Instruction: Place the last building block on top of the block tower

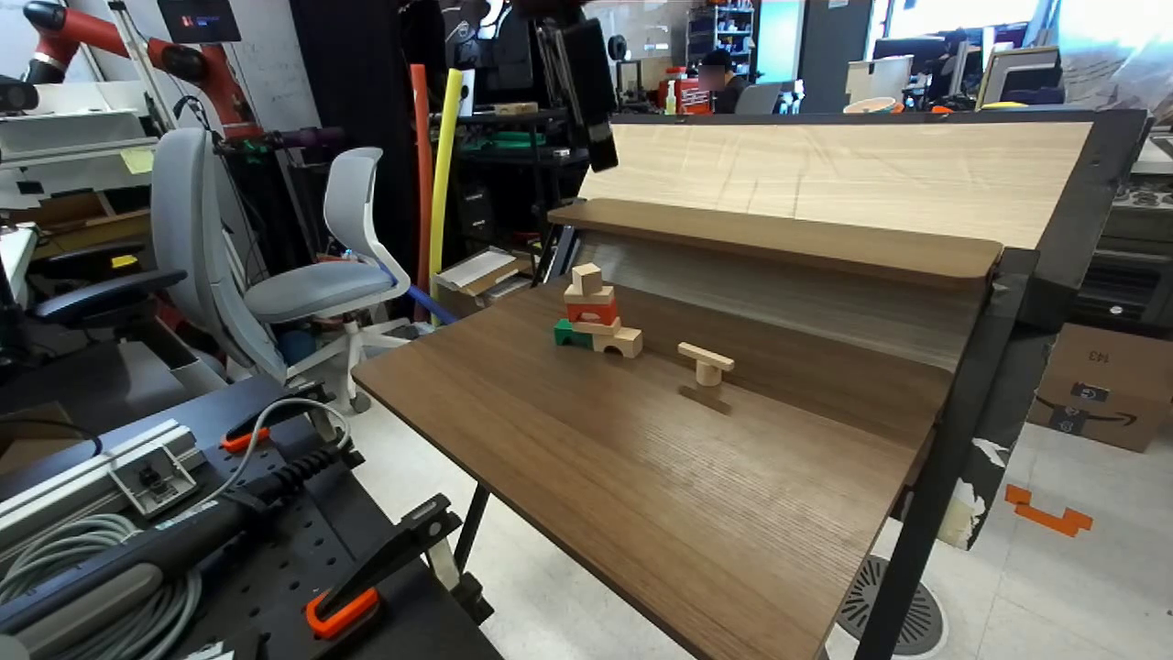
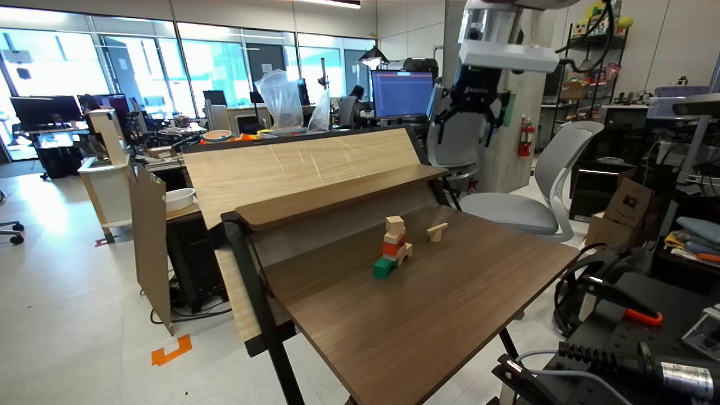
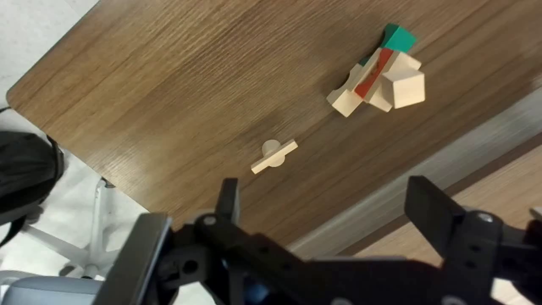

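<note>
The block tower (image 1: pixel 594 313) stands on the brown table and also shows in an exterior view (image 2: pixel 394 247) and the wrist view (image 3: pixel 373 76). It has a green arch and a tan arch at its base, a red piece in the middle and a pale cube (image 1: pixel 586 278) on top. A pale elongated block (image 1: pixel 706 356) lies across a short upright wooden cylinder (image 1: pixel 707 374), apart from the tower; it also shows in the wrist view (image 3: pixel 275 156). My gripper (image 3: pixel 324 180) is open and empty, high above the table; it also shows in an exterior view (image 2: pixel 463 143).
A raised brown shelf (image 1: pixel 779 240) with a slanted pale board (image 1: pixel 843 179) behind it runs along the table's back. A grey chair (image 2: pixel 509 211) stands beyond one table end. A black cart (image 1: pixel 302 550) with tools and clamps stands near the front edge.
</note>
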